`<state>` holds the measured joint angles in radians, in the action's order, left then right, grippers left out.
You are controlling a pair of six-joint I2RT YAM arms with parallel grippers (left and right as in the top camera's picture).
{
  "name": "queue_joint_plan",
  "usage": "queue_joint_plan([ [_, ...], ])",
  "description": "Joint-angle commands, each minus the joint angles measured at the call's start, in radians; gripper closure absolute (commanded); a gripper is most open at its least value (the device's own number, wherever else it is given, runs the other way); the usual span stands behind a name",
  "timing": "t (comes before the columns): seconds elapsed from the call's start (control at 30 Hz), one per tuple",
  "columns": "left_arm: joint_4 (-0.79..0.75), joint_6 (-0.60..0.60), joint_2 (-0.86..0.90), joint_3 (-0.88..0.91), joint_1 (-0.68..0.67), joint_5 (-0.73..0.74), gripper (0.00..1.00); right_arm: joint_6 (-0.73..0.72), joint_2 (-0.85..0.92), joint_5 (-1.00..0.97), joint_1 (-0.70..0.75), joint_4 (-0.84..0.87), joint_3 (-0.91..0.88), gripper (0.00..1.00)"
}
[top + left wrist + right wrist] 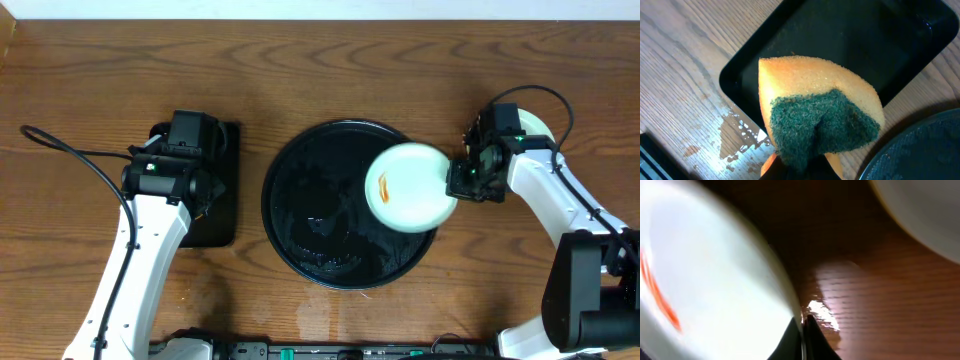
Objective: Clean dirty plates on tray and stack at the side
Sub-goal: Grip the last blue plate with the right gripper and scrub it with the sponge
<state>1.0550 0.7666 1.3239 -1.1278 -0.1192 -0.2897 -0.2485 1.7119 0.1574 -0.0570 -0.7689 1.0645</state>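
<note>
The right hand (462, 180) pinches the right rim of a smeared pale plate (408, 187) over the right side of the round black tray (300, 215). The left hand (205, 195) clamps a sponge (815, 110), which only its wrist view shows, over the rectangular tray (865, 45).

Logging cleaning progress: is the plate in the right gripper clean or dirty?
Dirty: the plate, held at its rim by the right gripper, shows an orange smear in overhead and right wrist views.

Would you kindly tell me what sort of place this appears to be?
Probably a robotics lab bench set up for dishwashing practice, not a real kitchen: a wooden table with two robot arms, a scouring sponge, and a sauce-smeared plate held over a round black tray.
</note>
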Motion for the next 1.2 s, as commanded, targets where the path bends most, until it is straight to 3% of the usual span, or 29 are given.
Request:
queue_joint_plan([
  [0.0,0.003,0.013,-0.003,-0.002,0.005,-0.006,0.92,0.010,0.008,0.087,-0.005,0.010,0.005,0.99],
  [0.4,0.002,-0.012,-0.003,-0.002,0.005,0.004,0.92,-0.031,0.009,0.093,-0.187,0.093,0.005,0.99],
  [0.53,-0.032,-0.143,-0.003,-0.002,0.005,0.131,0.92,-0.074,0.009,0.019,-0.270,0.140,0.000,0.99],
  [0.73,-0.132,-0.330,-0.002,-0.002,0.005,0.494,0.92,-0.129,0.013,-0.024,-0.365,0.214,-0.027,0.99],
  [1.17,-0.209,-0.328,0.164,-0.001,-0.084,0.676,0.92,-0.185,0.176,0.113,-0.388,0.267,-0.028,0.99],
])
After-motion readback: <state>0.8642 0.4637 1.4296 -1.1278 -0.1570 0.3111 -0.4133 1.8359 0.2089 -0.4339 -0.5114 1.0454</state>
